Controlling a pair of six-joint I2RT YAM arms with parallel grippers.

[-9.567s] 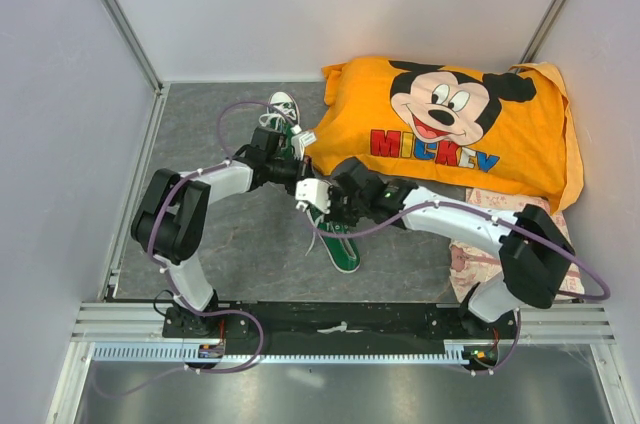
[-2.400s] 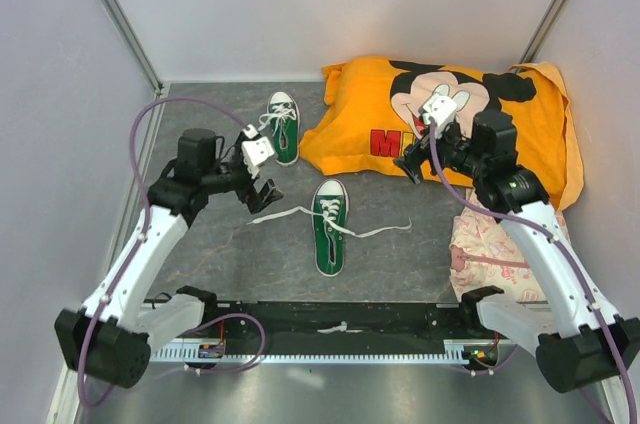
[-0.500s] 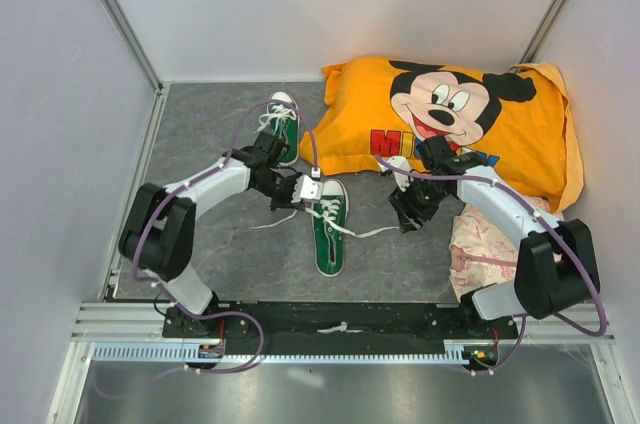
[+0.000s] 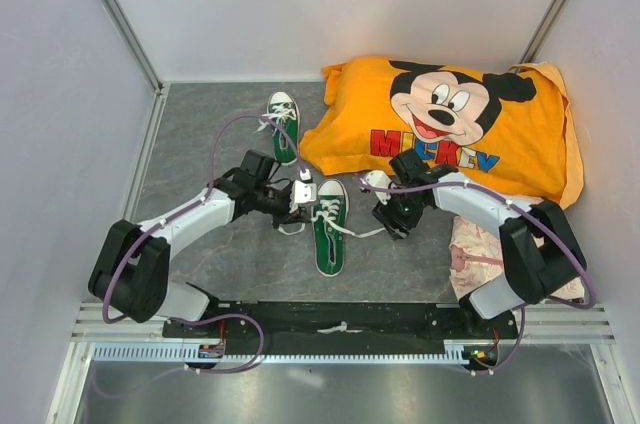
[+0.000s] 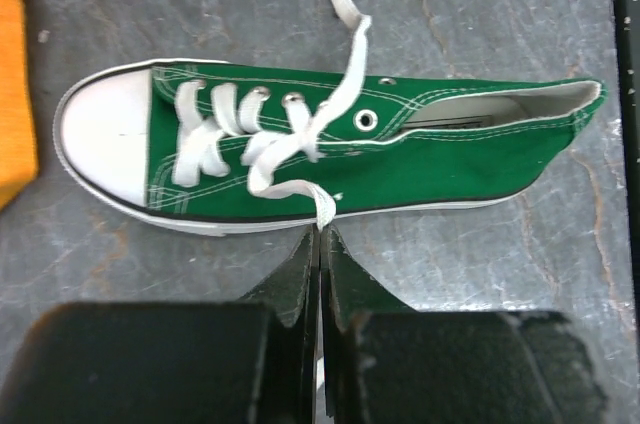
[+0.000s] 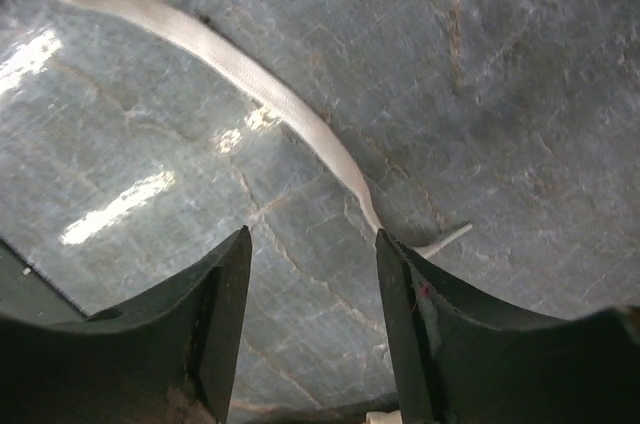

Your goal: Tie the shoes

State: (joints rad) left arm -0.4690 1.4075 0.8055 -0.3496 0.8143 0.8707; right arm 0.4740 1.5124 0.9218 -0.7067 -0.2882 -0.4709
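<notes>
While one green shoe [image 4: 327, 227] lies near the middle of the worktop [image 4: 200, 139], the second shoe [image 4: 283, 124] sits farther back beside the pillow [image 4: 450, 124]. The left pincer [image 5: 320, 236] is clamped tight on the near shoe's lace end [image 5: 322, 212]. The right pincer [image 6: 312, 244] stands partly open over the other lace [image 6: 250, 79], gripping nothing.

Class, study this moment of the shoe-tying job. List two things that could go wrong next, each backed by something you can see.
1. The left pincer is shut on a lace close beside the near shoe, which nothing pins down; pulling may drag the shoe instead of tightening.
2. The right pincer stands open, with the free lace running up against one finger near its end, off centre; closing may miss it or let it slip out.
</notes>
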